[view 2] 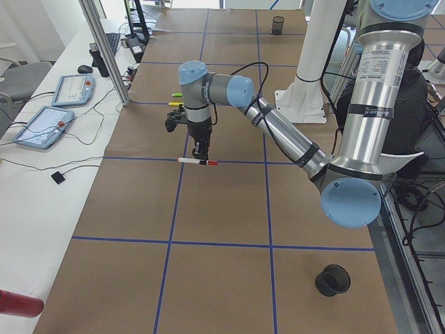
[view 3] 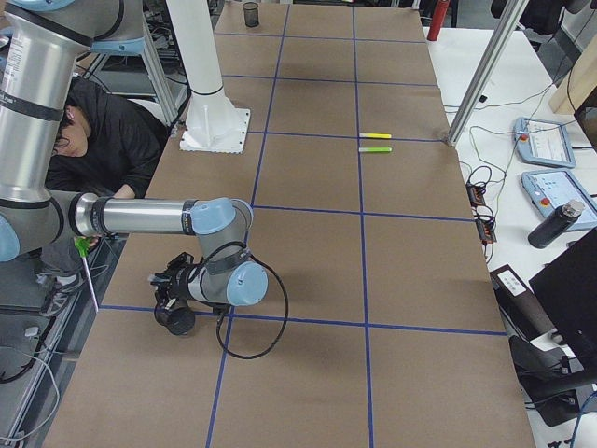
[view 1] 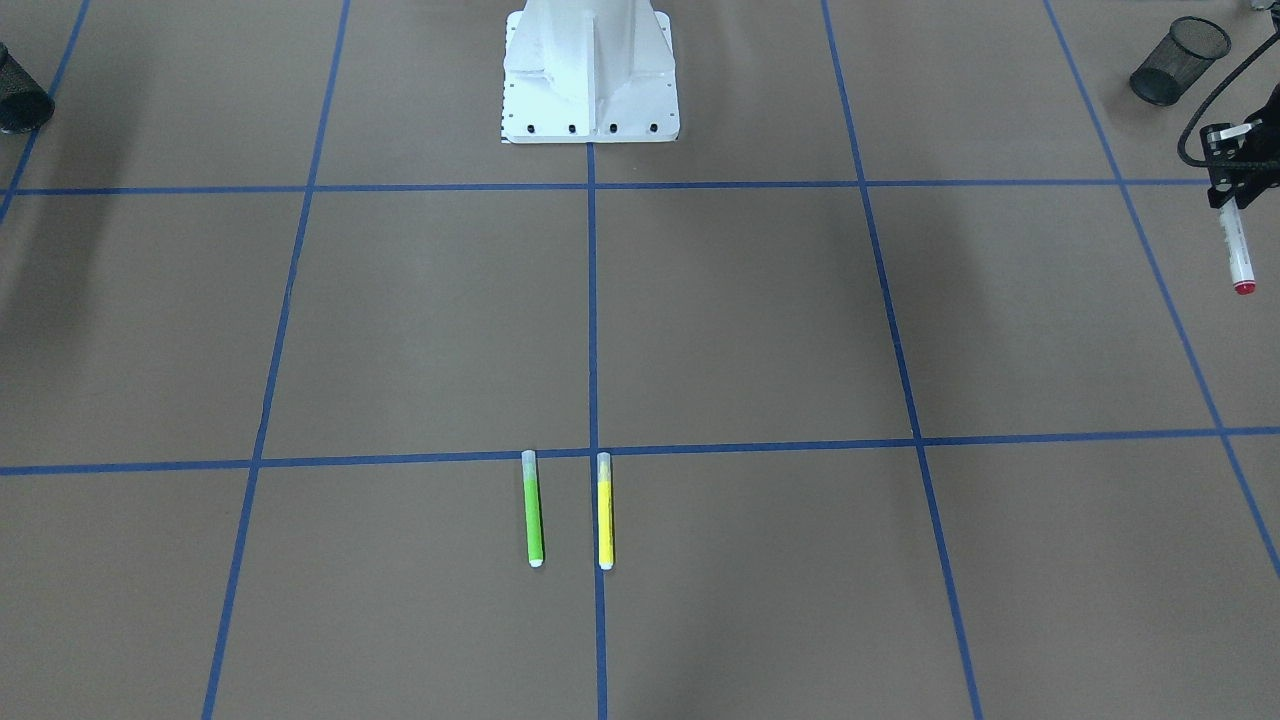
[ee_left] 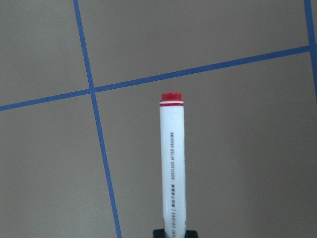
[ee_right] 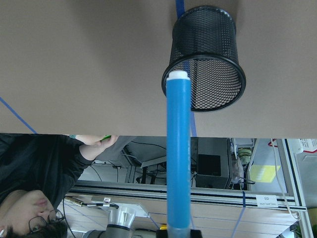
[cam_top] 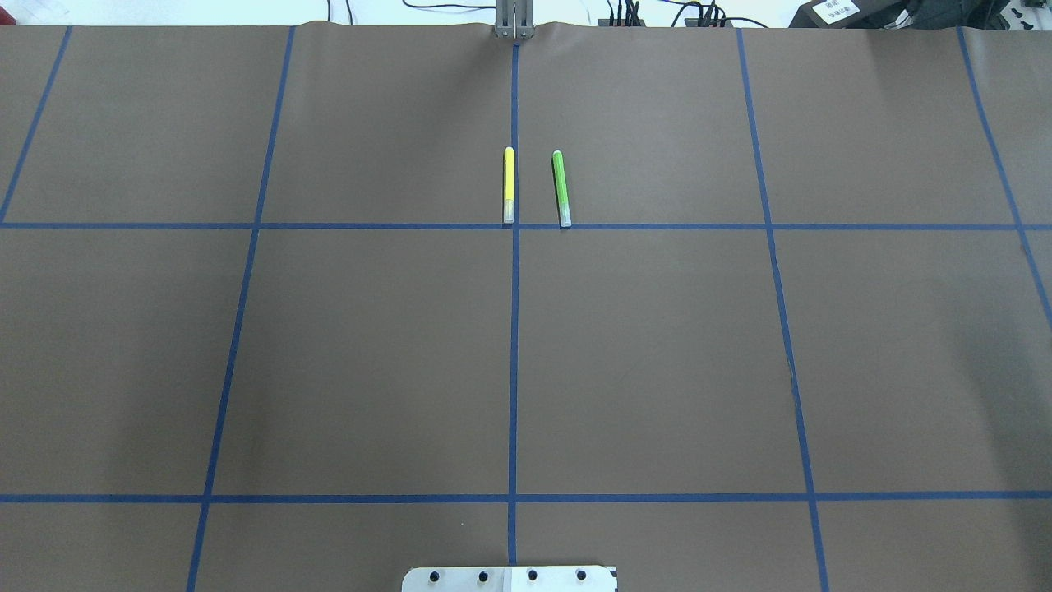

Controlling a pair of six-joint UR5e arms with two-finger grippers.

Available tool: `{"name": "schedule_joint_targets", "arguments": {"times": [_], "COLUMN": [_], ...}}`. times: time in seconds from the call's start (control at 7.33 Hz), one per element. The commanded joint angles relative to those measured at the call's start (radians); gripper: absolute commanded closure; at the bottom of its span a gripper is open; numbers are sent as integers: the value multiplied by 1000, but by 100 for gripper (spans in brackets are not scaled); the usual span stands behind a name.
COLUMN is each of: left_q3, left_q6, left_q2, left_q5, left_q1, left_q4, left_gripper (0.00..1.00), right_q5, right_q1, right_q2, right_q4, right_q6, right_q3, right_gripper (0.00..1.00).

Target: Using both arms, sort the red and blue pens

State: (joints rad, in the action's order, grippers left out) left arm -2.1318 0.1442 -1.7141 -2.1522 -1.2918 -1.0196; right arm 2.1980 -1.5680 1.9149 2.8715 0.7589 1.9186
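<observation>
My left gripper [ee_left: 174, 232] is shut on the white marker with the red end [ee_left: 172, 163], which points out over bare brown paper and blue tape lines. In the front-facing view that gripper [view 1: 1228, 200] and red marker [view 1: 1238, 250] hang at the right edge, near a black mesh cup [view 1: 1180, 60]. My right gripper [ee_right: 178, 230] is shut on the blue pen [ee_right: 178, 148], whose tip points at the mouth of another black mesh cup [ee_right: 205, 59]. From the right side, this gripper [view 3: 173, 289] hovers right over that cup [view 3: 175, 319].
A green highlighter [cam_top: 561, 187] and a yellow highlighter [cam_top: 509, 185] lie side by side at the table's far middle. The white robot base [view 1: 590, 75] stands at the near edge. A person [view 3: 93, 131] crouches beside the table behind my right arm.
</observation>
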Motion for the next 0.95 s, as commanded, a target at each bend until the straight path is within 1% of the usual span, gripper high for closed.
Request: {"name": "schedule_joint_targets", "arguments": {"times": [0.0, 0.41, 0.55, 0.82], "left_q3": [-11, -16, -20, -25], "left_q6": [2, 2, 2, 2], "left_q2": [-1, -9, -9, -10], "left_q5": [0, 2, 2, 2], "left_q1": [0, 0, 0, 0], "left_q4": [1, -1, -1, -1], "left_gripper": [100, 100, 100, 100], "right_q5": [61, 81, 106, 114], "right_q1": [2, 2, 2, 2], "right_q2": [1, 1, 1, 1], "right_q4": [9, 11, 11, 21], "right_q6": [3, 2, 7, 20], "right_q3": [-83, -150, -179, -199], "right_gripper": [100, 100, 100, 100]}}
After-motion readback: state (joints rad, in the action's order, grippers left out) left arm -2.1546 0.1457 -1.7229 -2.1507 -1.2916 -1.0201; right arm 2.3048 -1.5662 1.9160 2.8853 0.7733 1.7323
